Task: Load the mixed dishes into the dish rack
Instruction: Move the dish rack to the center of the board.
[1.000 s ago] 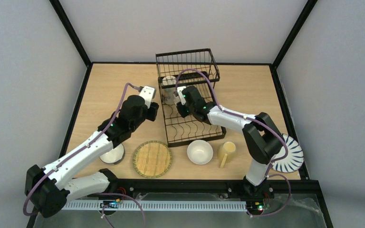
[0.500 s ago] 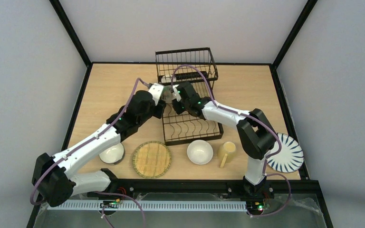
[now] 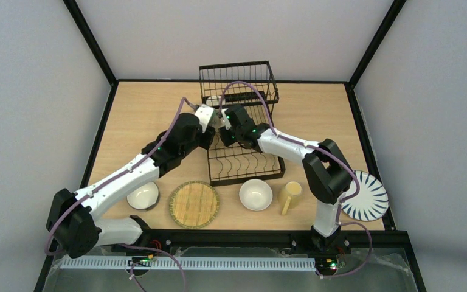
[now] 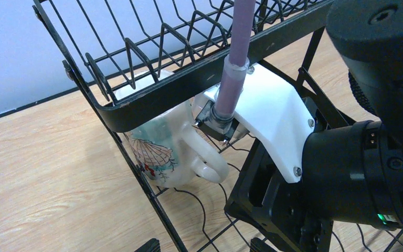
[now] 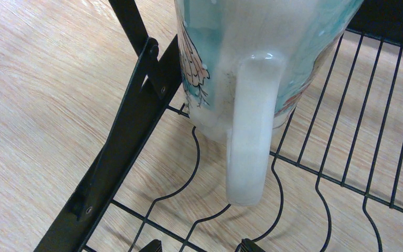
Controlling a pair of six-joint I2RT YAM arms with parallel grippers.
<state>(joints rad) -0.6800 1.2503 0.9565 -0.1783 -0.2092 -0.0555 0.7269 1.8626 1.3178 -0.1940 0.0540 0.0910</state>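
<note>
- Clad in glossy white shells along left arm (image 3: pixel 118 182) and right arm (image 3: pixel 287 146), broken up by bulky black round joints.
- Strung with a purple cable (image 4: pixel 239 37) apiece, looping from forearm to wrist and plugged in through a clear collar.
- Capped at the wrist with a curved white plate (image 4: pixel 273 113) — fastened by small silver screws (image 4: pixel 310 122).
- Marked with a cross-head screw (image 4: pixel 383 14) on the black round housing and a small green light (image 4: pixel 381 217) lower down.
- Tipped in black at left gripper (image 4: pixel 203 245) and right gripper (image 5: pixel 198 245) — only finger ends in view.
</note>
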